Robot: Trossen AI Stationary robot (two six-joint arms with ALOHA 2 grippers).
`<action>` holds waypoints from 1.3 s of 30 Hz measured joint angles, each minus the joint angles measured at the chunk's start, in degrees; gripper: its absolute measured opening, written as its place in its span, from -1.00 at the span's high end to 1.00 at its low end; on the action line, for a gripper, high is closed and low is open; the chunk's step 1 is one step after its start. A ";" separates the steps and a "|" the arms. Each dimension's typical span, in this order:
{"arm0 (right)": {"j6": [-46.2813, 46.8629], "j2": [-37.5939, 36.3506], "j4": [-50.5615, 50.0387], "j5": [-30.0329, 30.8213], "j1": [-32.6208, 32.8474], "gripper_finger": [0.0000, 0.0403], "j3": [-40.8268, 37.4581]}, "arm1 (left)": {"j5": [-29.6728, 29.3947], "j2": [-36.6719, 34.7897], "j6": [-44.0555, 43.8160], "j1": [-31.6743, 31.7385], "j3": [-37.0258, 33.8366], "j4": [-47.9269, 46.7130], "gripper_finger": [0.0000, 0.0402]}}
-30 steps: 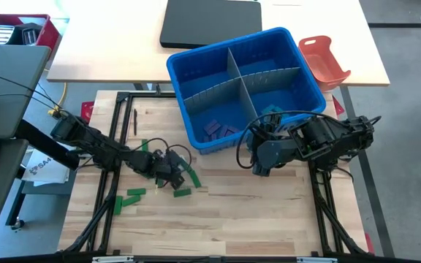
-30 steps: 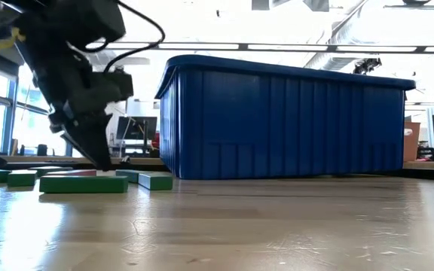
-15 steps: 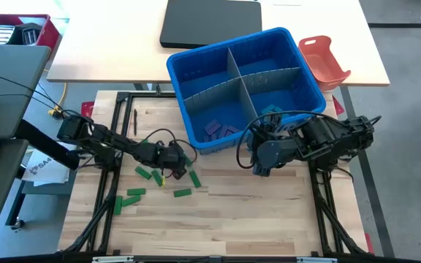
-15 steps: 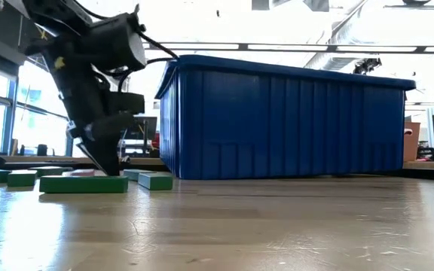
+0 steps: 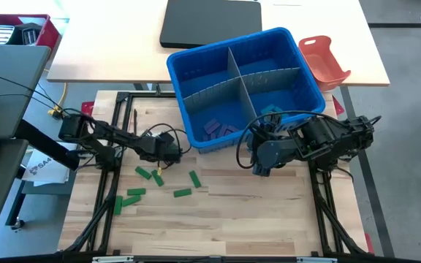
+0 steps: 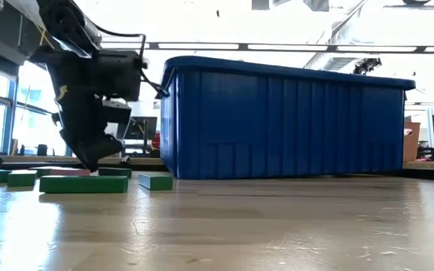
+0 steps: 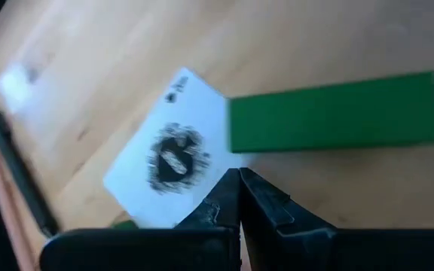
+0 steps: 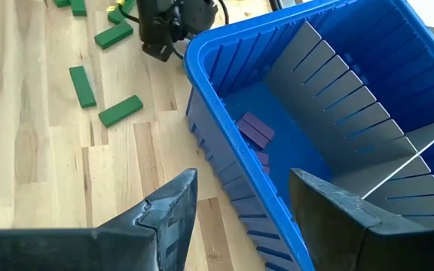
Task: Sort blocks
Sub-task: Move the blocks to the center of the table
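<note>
Hovering just beside the near-left corner of the blue bin (image 5: 245, 84), the left hand (image 5: 172, 151) has its fingers pressed together with no block visibly between them, so the chief risk is a lift made empty: green blocks (image 5: 157, 177) lie scattered on the tabletop (image 5: 232, 212) near it, and none has been secured. A further risk is that a descent with the fingers together pushes a block aside instead of straddling it. The right hand (image 8: 241, 197) waits at the bin's near-right side with its fingers half open and empty. Only the left wrist view shows the closed fingertips (image 7: 239, 197), a long green block (image 7: 331, 113) and a white card (image 7: 168, 162) beneath them. The right wrist view shows the purple blocks (image 8: 255, 129) in the bin's near-left compartment clearly.
</note>
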 joint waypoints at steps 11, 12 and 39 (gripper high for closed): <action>0.00 0.00 0.04 -0.07 0.00 -0.01 0.00 | -1.16 -0.09 -2.24 -3.74 0.04 4.09 1.00; -0.02 0.00 0.04 -0.07 0.00 -0.01 0.00 | -2.22 -0.11 -3.42 -4.18 0.06 4.21 1.00; -0.16 0.00 0.09 -0.04 -0.13 -0.01 0.00 | 8.61 -3.13 9.37 -11.90 -0.23 20.33 1.00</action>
